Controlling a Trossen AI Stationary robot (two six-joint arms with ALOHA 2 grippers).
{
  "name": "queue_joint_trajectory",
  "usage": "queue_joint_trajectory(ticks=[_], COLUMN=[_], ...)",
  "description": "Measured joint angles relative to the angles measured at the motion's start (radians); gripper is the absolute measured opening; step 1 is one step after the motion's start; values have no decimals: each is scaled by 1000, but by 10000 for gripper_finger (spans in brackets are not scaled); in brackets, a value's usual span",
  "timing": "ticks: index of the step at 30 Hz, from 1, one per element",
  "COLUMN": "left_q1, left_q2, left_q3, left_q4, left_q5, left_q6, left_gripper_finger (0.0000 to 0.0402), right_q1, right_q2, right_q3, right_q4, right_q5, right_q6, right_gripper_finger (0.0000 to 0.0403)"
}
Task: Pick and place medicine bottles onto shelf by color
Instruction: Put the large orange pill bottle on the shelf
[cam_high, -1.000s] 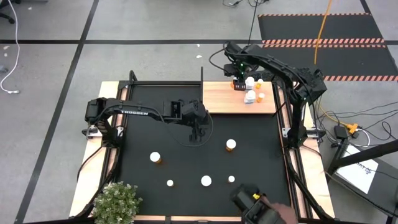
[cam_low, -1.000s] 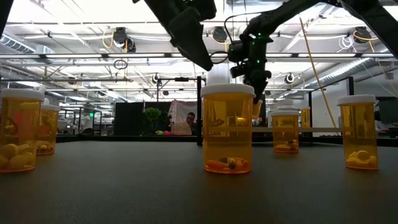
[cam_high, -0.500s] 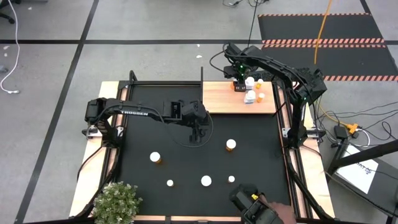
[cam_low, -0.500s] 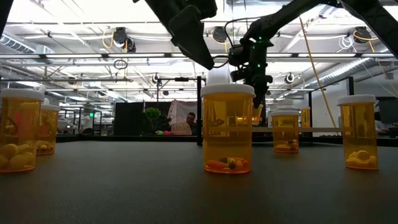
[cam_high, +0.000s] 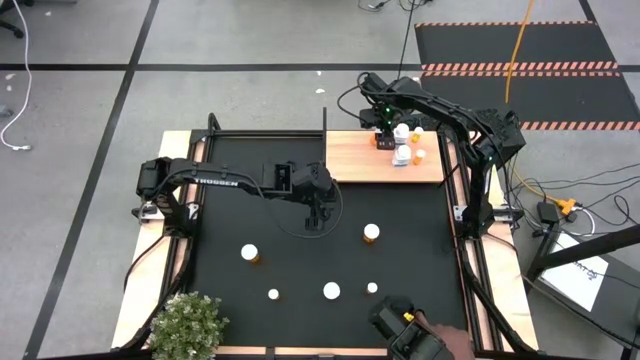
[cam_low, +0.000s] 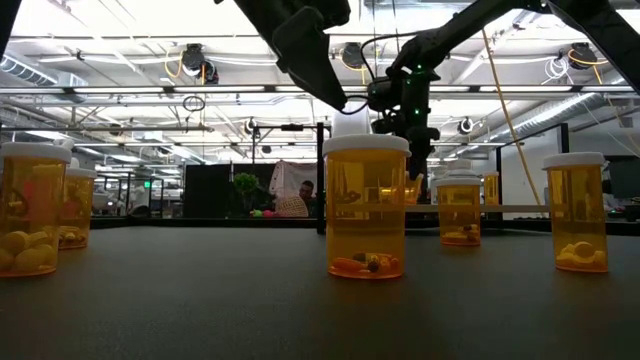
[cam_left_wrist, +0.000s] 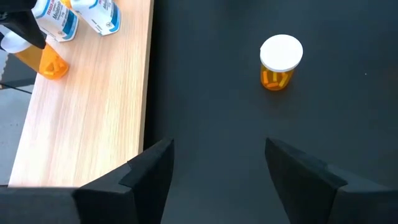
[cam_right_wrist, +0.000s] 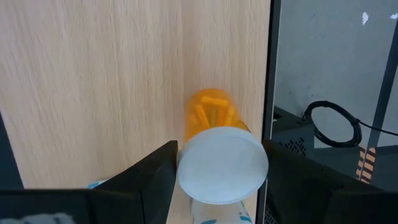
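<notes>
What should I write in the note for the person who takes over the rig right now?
Right gripper: over the shelf, fingers either side of an orange bottle; grip cannot be confirmed.
Left gripper: open, empty, above the black mat beside the shelf.
Done: a few bottles stand at the shelf's right end.
Left: five bottles on the mat.

Left gripper (cam_high: 315, 213) parted, mid-table, well above the mat; right gripper (cam_high: 384, 128) parted, at the far edge
</notes>
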Motion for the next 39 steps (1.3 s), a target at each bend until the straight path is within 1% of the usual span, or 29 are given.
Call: queue_joint_trajectory(ticks=[10, 18, 28, 39], left_q1=[0, 0, 0, 0], left_q2=[0, 0, 0, 0], left_q3=[0, 0, 0, 0], left_q4=[0, 0, 1, 5], left_q5=[0, 0, 0, 0], left_q6=[0, -1, -3, -8], left_gripper_finger=[251, 251, 251, 251], right_q1=[0, 0, 4, 5], right_q2=[0, 0, 0, 0], right_q3=[0, 0, 0, 0], right_q4=[-26, -12, -5, 43], right_q5=[-2, -2, -2, 6], right_q6=[13, 24, 24, 18], right_gripper_finger=[226, 251, 251, 251])
